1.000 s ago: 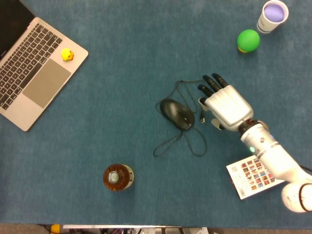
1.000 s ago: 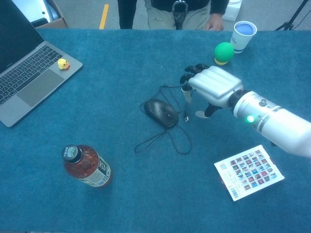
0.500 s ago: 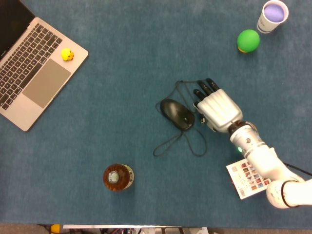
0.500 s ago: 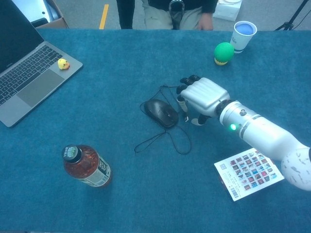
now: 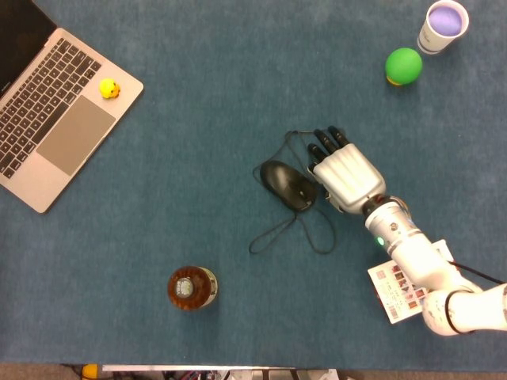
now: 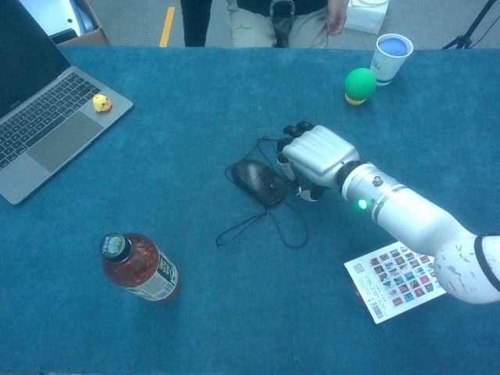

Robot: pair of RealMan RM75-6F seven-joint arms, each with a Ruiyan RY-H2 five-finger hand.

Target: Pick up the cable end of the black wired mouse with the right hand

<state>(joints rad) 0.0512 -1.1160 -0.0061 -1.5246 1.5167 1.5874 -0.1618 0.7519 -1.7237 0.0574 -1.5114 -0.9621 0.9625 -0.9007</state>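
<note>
The black wired mouse [image 5: 288, 184] lies mid-table, its thin cable [image 5: 273, 231] looping toward the front and also curling behind it. My right hand [image 5: 345, 176] sits low just right of the mouse, palm down, dark fingers [image 5: 326, 140] pointing at the rear cable loop. In the chest view the right hand [image 6: 316, 155] nearly touches the mouse [image 6: 259, 181]. The cable end is hidden under the hand, but the fingers are not closed on it. My left hand is in neither view.
An open laptop [image 5: 55, 111] with a small yellow duck [image 5: 109, 88] on it is at the far left. A brown bottle [image 5: 190, 287] stands front left. A green ball [image 5: 404, 65] and a paper cup [image 5: 443, 25] are far right. A printed card [image 5: 408, 281] lies under my right forearm.
My right hand has moved left and down toward the mouse, covering the cable end that showed beside it a second ago. The mouse and cable loops have not moved.
</note>
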